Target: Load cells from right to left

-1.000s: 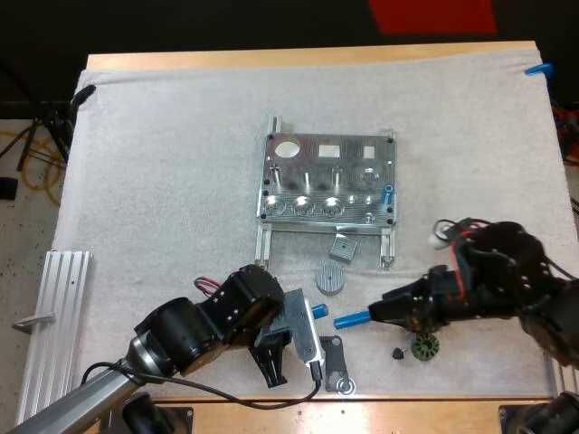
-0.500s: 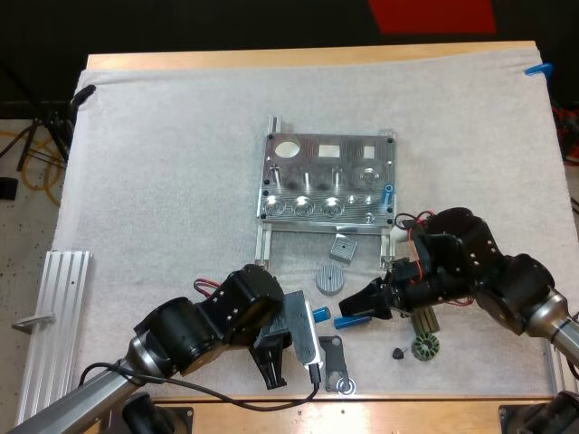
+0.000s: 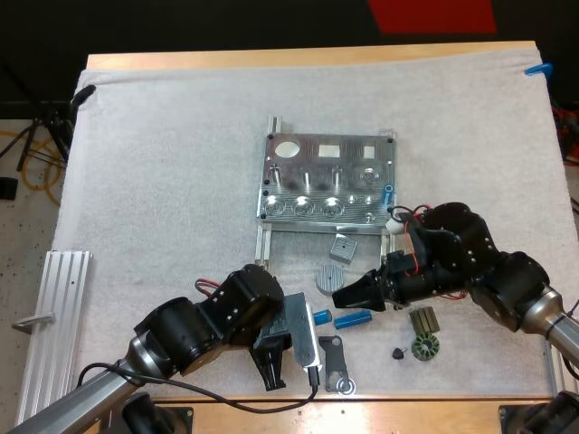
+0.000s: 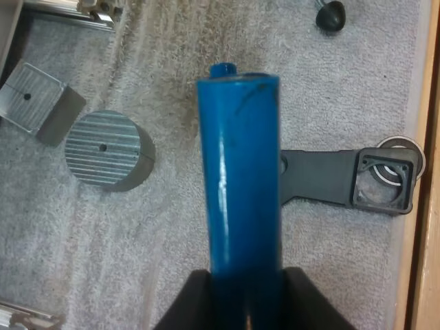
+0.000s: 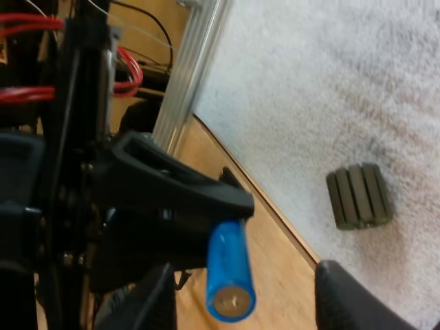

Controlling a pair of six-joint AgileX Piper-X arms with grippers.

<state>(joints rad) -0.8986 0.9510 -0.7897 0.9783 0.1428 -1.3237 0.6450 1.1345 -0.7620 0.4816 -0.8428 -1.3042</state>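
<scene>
**Two blue cells at the front, one standing in the plate**

Our left gripper (image 4: 245, 292) is closed tight on a blue cell (image 4: 244, 165). It pinches the cell at one end, so most of the cell sticks out past the fingers. Under it on the mat lie a round grey disc (image 4: 103, 148) and a flat dark bracket (image 4: 344, 179).

Our right gripper (image 3: 351, 293) has its fingers spread apart and holds nothing. It is high above a second blue cell (image 3: 353, 319). That cell lies flat on the white mat (image 3: 163, 163), in front of the metal plate (image 3: 330, 176). A third cell (image 3: 387, 193) stands at the right side of the plate.

We think these cells are light, hard and smooth. They are round, so the one on the mat may roll if we bump it. The smooth sides may slip too. We think the best place to pinch is across the round sides, near the middle, so the cell does not tip. The held cell is pinched near its end, so it could wobble when it goes into a hole.
</scene>
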